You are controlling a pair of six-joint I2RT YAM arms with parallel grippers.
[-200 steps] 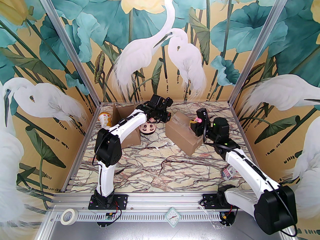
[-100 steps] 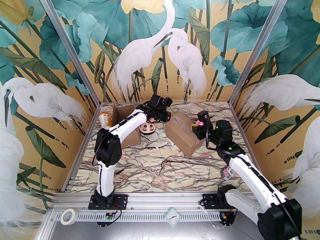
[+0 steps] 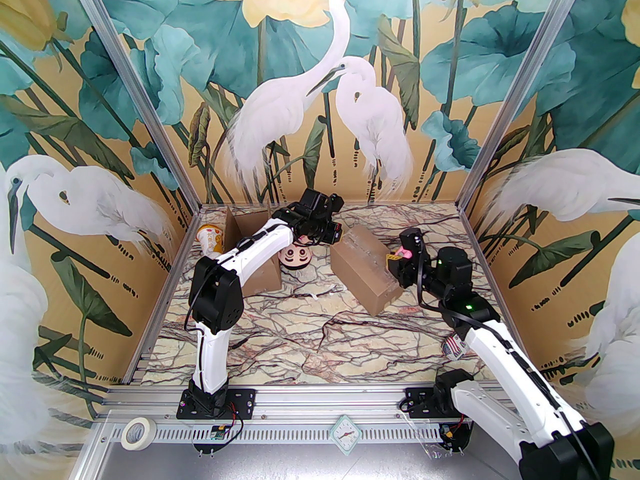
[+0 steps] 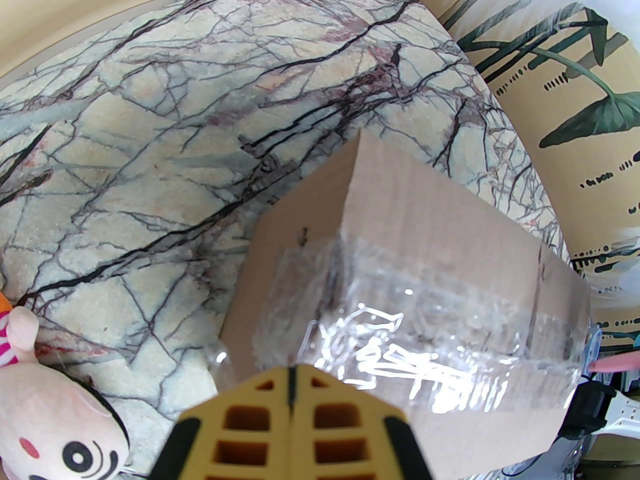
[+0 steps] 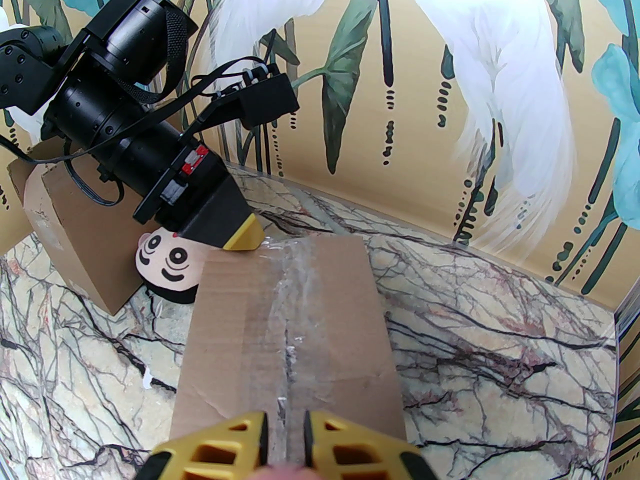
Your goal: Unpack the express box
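Top view: the box lies on the table right of centre, set at a slant, sealed, its long top taped over. The left gripper hangs at its far-left end. The right gripper is at the near-right end with a pink thing in its fingers; what it is I cannot tell. A doll and an open box lie to the left, apart from it.

Left wrist view: the jaws are pressed together on nothing, tips just over the box's end, where the tape folds down, wrinkled and glossy.

Right wrist view: the jaws stand a narrow gap apart, seemingly nipping the pink thing at the bottom edge, in line with the seam along the top.

The box looks light and likely to slide if pushed. It should be stiff at its edges and corners, while the flaps would give along the seam. The tape is slick and poor to pinch, except at its wrinkled end. I would steady the box at one end or a corner and open it at the seam
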